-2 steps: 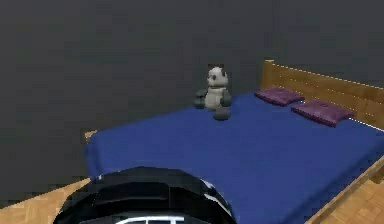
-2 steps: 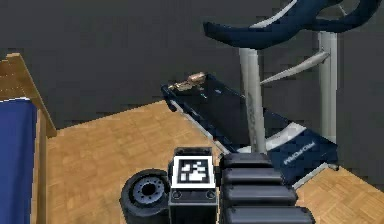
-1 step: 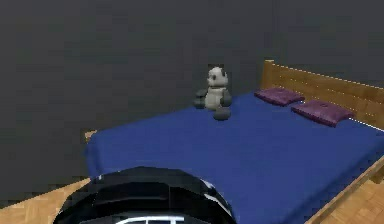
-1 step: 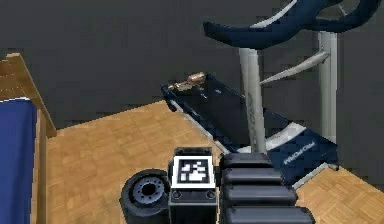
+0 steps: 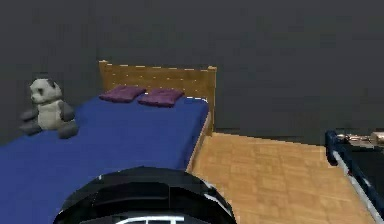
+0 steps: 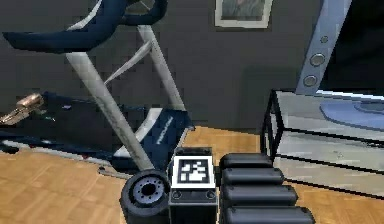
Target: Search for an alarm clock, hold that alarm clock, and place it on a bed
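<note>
quick status: the long blue-covered bed with a wooden headboard (image 5: 100, 140) runs from 9 to 11 o'clock in the forward view. it has two purple pillows (image 5: 145, 96) at the head and a grey-and-white stuffed bear (image 5: 47, 107) at 9. where the alarm clock is, i honestly can't tell. the closest candidate is a small tan lump (image 6: 25, 105) on the deck of the dark blue treadmill (image 6: 108, 100), at 9 o'clock in the arm side view, and it's too small to name.

my end effector (image 6: 147, 197) sits at 6 o'clock there, beside the white square marker (image 6: 191, 170) on my dark arm (image 6: 260, 195). can't tell how its fingers are set or whether it's got anything.

worries: i reckon turning here could swing the arm into the treadmill's upright or the pale black-framed TV stand at 3 o'clock, since both are near. grabbing that lump on a guess could also waste the trip.

writing: nothing readable. the marker is black blocks, not letters, and the framed picture (image 6: 243, 10) at 12 is too small.
</note>
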